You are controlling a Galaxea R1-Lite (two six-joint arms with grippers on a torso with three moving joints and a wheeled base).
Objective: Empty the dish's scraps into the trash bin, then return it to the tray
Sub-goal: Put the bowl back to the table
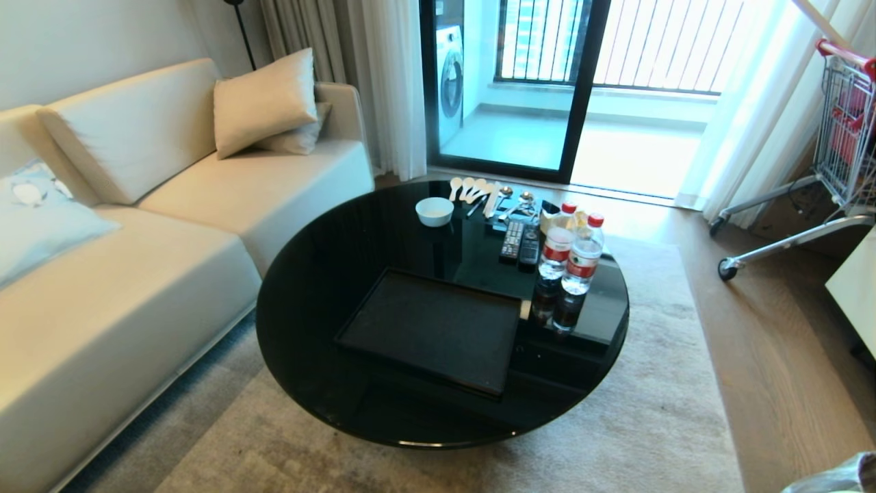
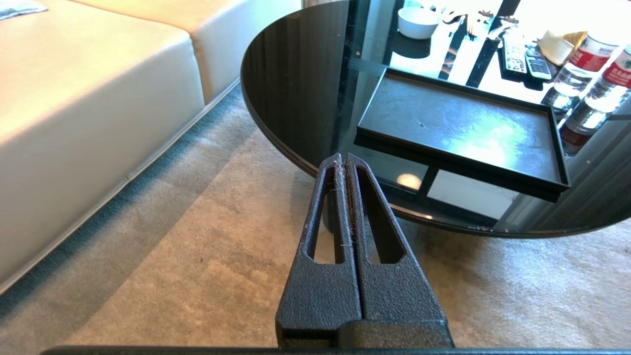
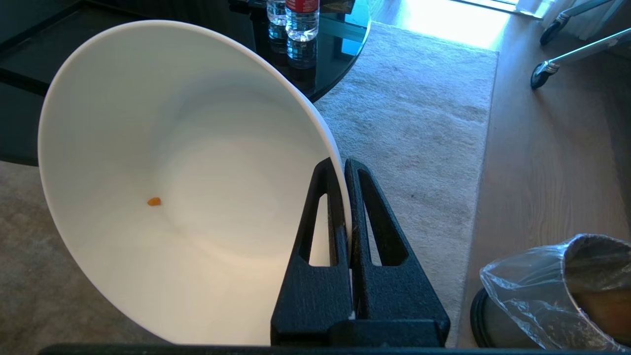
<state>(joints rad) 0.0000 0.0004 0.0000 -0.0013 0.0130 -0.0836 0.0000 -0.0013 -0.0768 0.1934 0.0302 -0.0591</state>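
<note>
Round glossy black table (image 1: 328, 274) on a pale short-pile rug (image 1: 650, 424), wood floor (image 1: 773, 356) beyond; cream sofa (image 1: 137, 274) at 9 o'clock of the table, glass balcony door (image 1: 513, 82) at 12.

The tray (image 1: 438, 329) — matte black, rectangular, low rim — lies bare on the table's near half. At its 12 o'clock: a small shallow white bowl (image 1: 434, 211), a fan of pale spoons (image 1: 472, 188), two remote controls (image 1: 520, 243). Two clear water bottles (image 1: 573, 253) with red caps stand at its 2 o'clock, just beside its corner. Wire trolley (image 1: 842, 137) at the table's 2 o'clock, well apart.

Right gripper (image 3: 345, 165): jaws pinched on the rim of the dish (image 3: 187, 172), glossy white, deep-sided, held tilted off the table over the rug. One small orange fragment (image 3: 154, 201) clings to its inner wall. The trash bin (image 3: 581, 291) — clear liner, black base ring — stands on the wood floor near the gripper.

Left gripper (image 2: 343, 160): fingers pressed together, empty, over the rug near the table edge.
</note>
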